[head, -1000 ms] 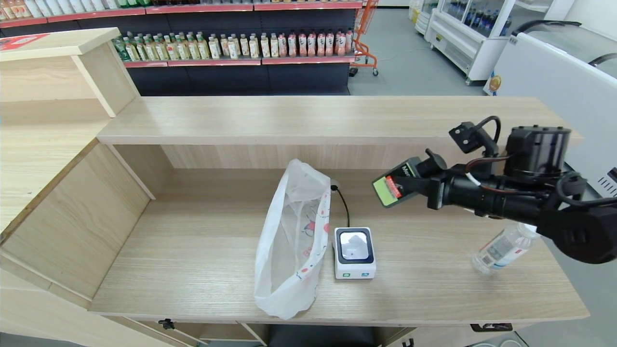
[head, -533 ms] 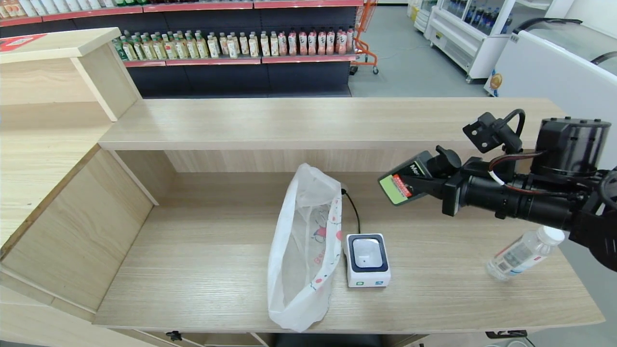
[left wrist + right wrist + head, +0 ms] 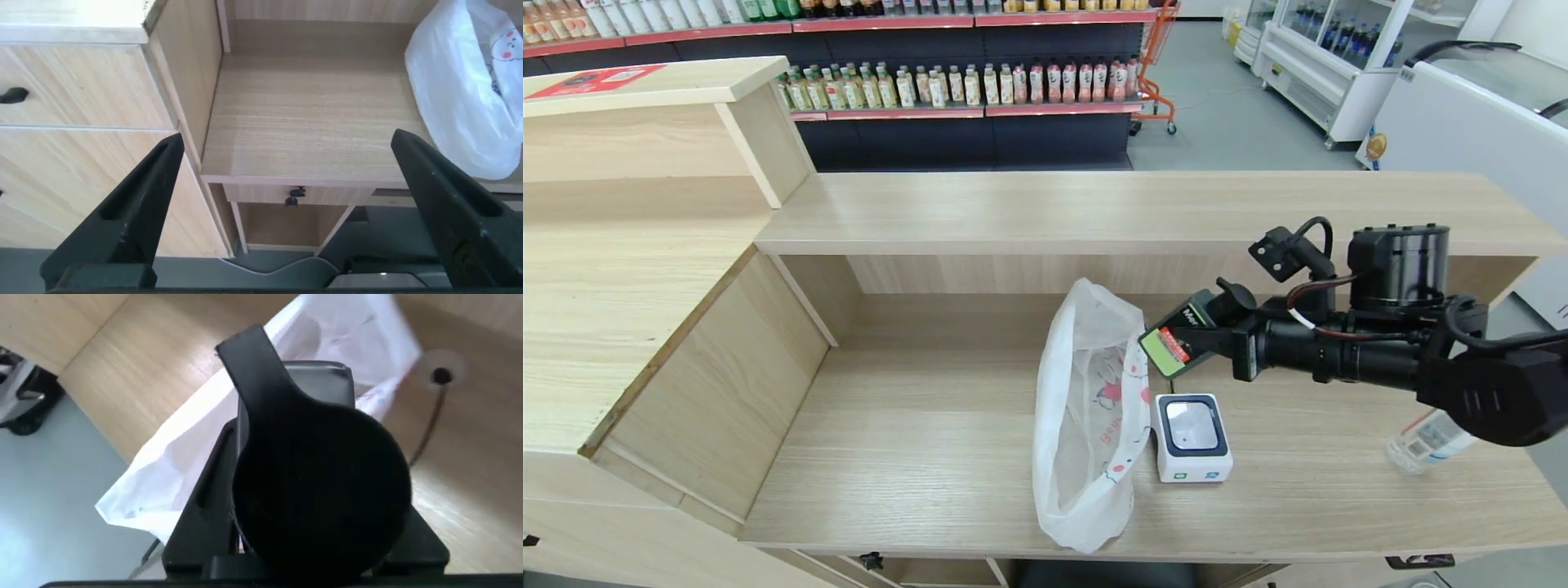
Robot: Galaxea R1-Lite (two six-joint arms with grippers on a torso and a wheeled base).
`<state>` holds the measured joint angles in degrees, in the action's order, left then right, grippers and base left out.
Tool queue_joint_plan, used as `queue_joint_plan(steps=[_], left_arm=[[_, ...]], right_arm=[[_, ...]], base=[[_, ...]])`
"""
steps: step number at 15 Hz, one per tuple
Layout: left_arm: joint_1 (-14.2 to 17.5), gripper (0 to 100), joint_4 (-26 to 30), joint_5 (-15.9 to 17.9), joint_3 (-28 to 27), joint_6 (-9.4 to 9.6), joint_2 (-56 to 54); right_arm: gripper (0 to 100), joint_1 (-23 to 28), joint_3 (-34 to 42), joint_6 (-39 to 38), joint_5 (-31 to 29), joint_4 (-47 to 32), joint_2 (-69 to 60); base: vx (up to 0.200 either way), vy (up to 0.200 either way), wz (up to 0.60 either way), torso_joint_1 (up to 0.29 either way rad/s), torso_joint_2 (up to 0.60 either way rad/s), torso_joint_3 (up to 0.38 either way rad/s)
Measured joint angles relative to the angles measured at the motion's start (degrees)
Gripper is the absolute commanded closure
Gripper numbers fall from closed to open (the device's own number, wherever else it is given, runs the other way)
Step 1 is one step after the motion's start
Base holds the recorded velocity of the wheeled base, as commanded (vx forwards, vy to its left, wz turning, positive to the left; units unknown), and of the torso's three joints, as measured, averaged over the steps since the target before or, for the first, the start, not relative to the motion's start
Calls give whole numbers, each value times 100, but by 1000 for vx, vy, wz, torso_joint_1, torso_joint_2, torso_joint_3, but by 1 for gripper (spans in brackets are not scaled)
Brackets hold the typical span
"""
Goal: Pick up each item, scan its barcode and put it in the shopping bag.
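Observation:
My right gripper [image 3: 1202,333] is shut on a small dark box [image 3: 1172,349] with a green and red end, held in the air just right of the bag's rim and above the back of the scanner. The white plastic shopping bag [image 3: 1086,425] lies open on the counter, and the white barcode scanner [image 3: 1192,437] sits right beside it. In the right wrist view the box [image 3: 327,376] hangs over the bag [image 3: 188,482]. A clear water bottle [image 3: 1425,441] lies at the counter's right end, partly hidden by the arm. My left gripper [image 3: 286,208] is open in front of the counter's front edge, left of the bag [image 3: 466,82].
The scanner's black cable [image 3: 1172,382] runs back to a hole in the counter [image 3: 441,376]. A raised wooden ledge [image 3: 1094,212] borders the back and a side wall [image 3: 727,376] the left. Bare counter [image 3: 915,441] stretches left of the bag.
The head camera has shifted, so the whole scene sits further right. Relative to the scanner and bag, my right gripper has carried the box left, toward the bag's rim.

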<state>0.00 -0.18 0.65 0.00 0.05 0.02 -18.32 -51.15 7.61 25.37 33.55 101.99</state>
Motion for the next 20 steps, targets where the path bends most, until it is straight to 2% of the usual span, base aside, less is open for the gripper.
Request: queue_joint_plan(steps=[4, 9, 15, 20], left_arm=[[-16, 0, 5, -2, 0, -5, 0], [-16, 0, 2, -2, 0, -5, 0], [-18, 0, 2, -5, 0, -5, 0], [-18, 0, 2, -2, 0, -5, 0]], right_arm=[[100, -339, -80, -763, 9, 46, 603], [100, -533, -30, -827, 9, 661, 1253], [100, -686, -229, -499, -5, 1454, 2183], [100, -844, -485, 369, -9, 1730, 2720]], base=[[0, 0, 0, 0, 0, 0], [0, 0, 0, 0, 0, 0], [0, 0, 0, 0, 0, 0], [0, 0, 0, 0, 0, 0]])
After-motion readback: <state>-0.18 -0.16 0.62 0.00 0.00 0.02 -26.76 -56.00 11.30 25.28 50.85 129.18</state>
